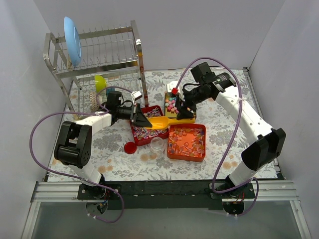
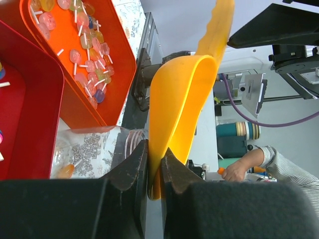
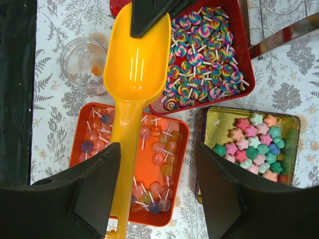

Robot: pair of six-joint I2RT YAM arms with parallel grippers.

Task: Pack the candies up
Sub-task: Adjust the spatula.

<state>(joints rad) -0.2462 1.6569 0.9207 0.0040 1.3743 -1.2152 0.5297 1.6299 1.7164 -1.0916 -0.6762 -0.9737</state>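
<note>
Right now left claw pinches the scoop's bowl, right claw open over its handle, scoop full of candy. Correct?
No: the scoop is empty, as the right wrist view shows. The left claw pinches its bowl, right claw open over its handle.

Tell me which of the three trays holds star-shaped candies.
The gold tin: it holds pastel stars, while the red tray and the orange tray both hold lollipops on sticks.
</note>
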